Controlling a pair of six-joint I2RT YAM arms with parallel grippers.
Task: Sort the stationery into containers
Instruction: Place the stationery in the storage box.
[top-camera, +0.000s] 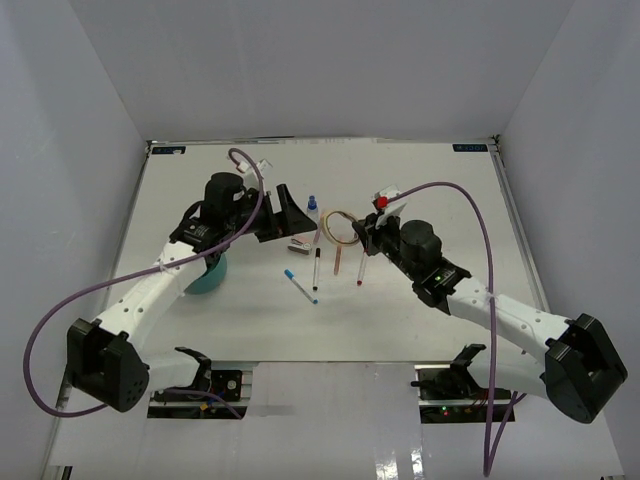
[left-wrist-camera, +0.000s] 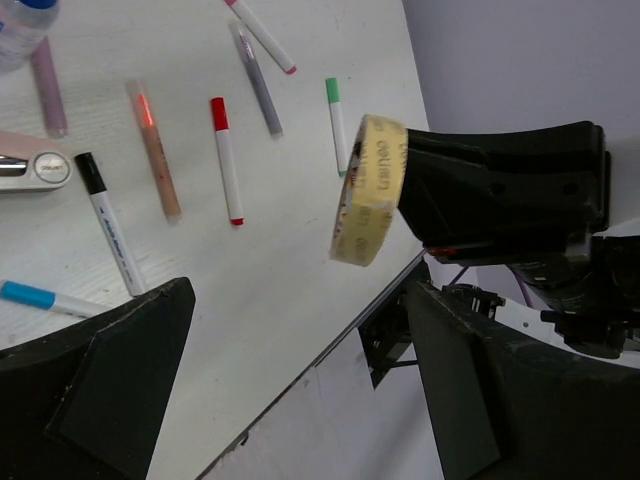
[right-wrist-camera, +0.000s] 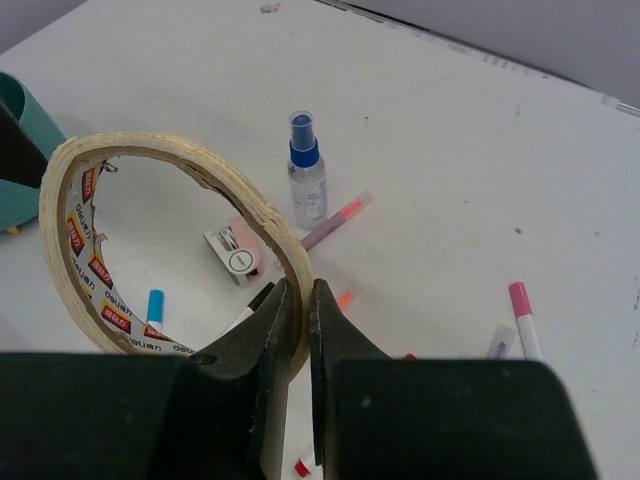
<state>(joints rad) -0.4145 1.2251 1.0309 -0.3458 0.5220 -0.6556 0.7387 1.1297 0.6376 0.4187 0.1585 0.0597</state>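
My right gripper (right-wrist-camera: 298, 300) is shut on the rim of a tan tape ring (right-wrist-camera: 62, 215) and holds it upright above the table; it also shows in the top view (top-camera: 342, 227). My left gripper (top-camera: 285, 212) is open and empty, just left of the ring (left-wrist-camera: 370, 190). Under them lie a blue-capped bottle (right-wrist-camera: 306, 172), a pink-white block (right-wrist-camera: 237, 250), and black-capped (left-wrist-camera: 108, 222), blue-capped (left-wrist-camera: 45, 298), red-capped (left-wrist-camera: 226, 160), green-capped (left-wrist-camera: 336, 122) and grey (left-wrist-camera: 258, 80) pens. The teal cup (top-camera: 210, 278) stands under my left arm.
A pink-capped marker (right-wrist-camera: 522, 315) lies to the right. The table's near edge (left-wrist-camera: 330, 300) runs well clear of my left gripper. White walls surround the table on three sides.
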